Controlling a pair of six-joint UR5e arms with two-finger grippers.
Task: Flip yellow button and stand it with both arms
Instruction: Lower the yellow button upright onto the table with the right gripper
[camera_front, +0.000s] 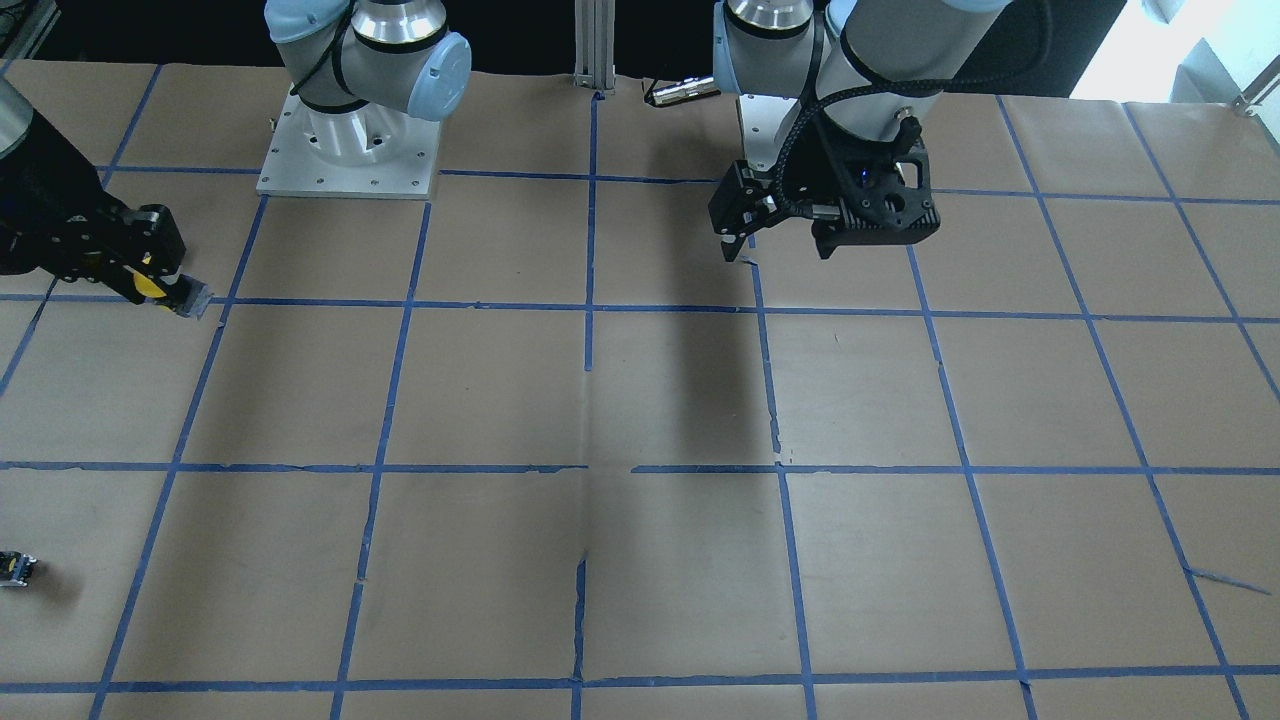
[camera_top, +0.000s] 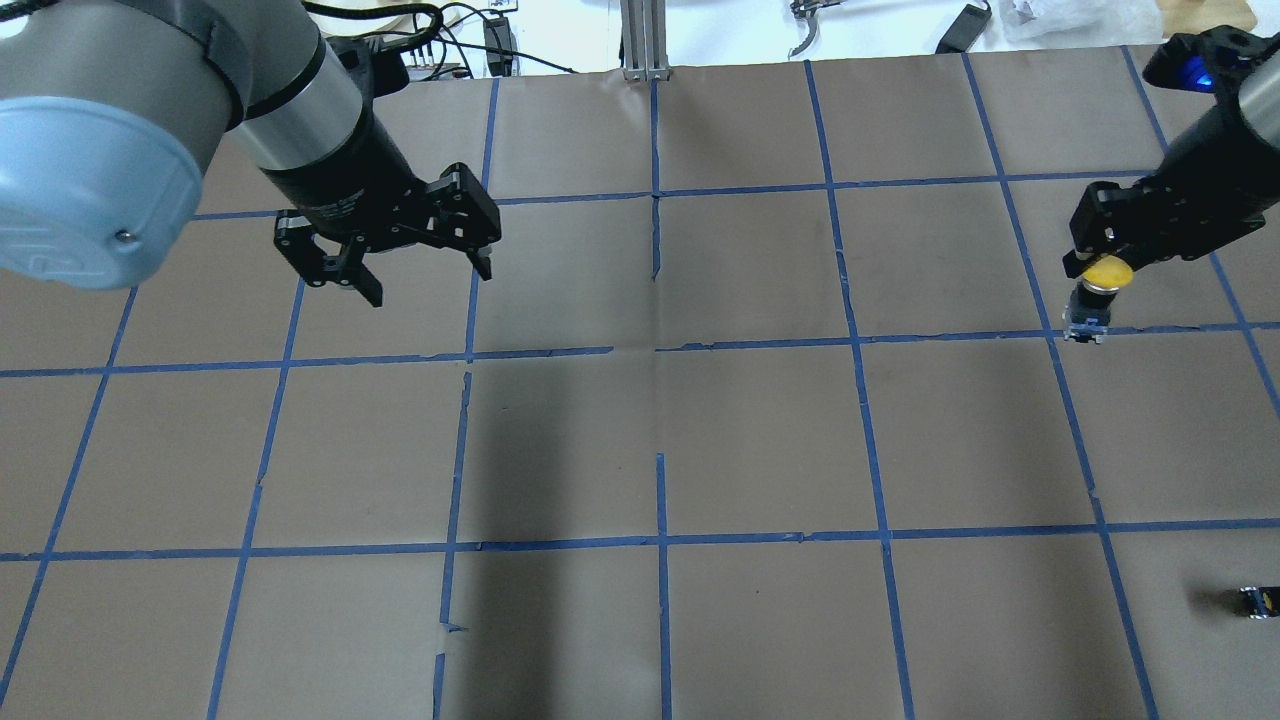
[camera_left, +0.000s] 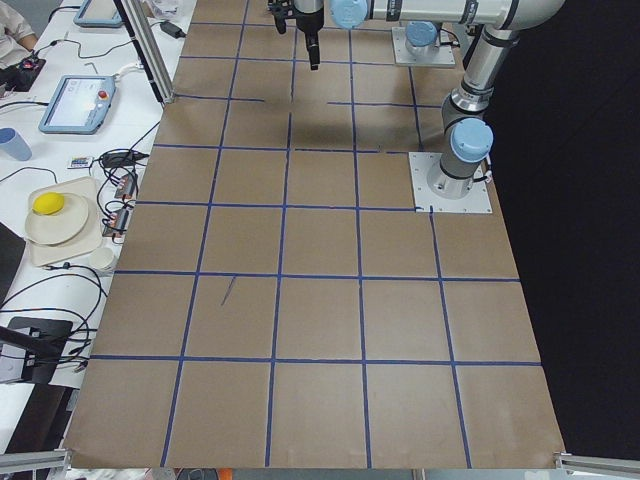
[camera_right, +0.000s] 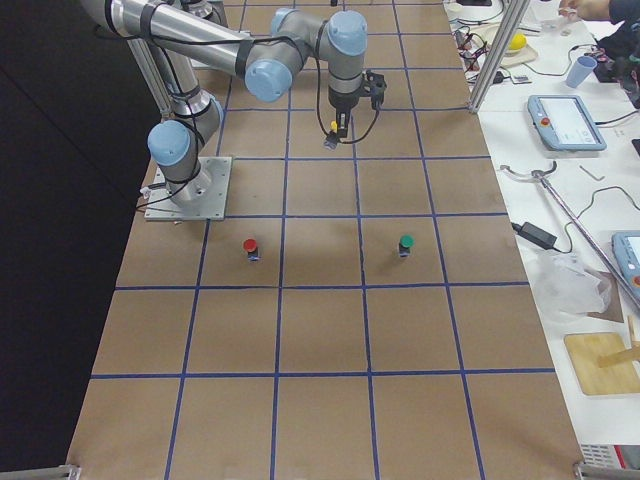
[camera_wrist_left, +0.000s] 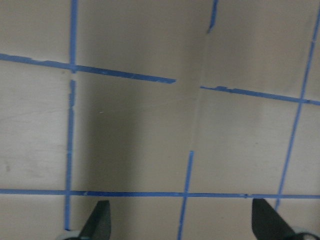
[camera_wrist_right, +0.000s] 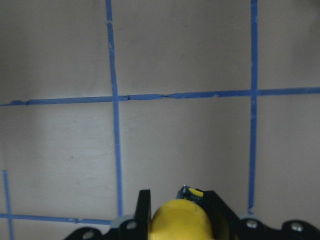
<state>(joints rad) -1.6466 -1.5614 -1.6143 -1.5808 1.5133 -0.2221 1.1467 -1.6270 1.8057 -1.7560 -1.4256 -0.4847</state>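
The yellow button (camera_top: 1104, 272) is gripped by its yellow cap in my right gripper (camera_top: 1100, 268) at the table's right side. Its grey block body (camera_top: 1086, 322) sticks out beyond the fingertips. In the front view the cap (camera_front: 150, 287) and my right gripper (camera_front: 148, 283) are at the left edge. The right wrist view shows the cap (camera_wrist_right: 182, 221) between the fingers. The body does not touch the table. My left gripper (camera_top: 430, 284) is open and empty above the left half; it also shows in the front view (camera_front: 775, 250), and its fingertips (camera_wrist_left: 99, 221) show wide apart.
The body of a red-capped button shows at the top view's right edge, that of a green-capped button at the front view's left edge. Both buttons stand further right. Brown paper with blue tape lines (camera_top: 660, 360) covers the table.
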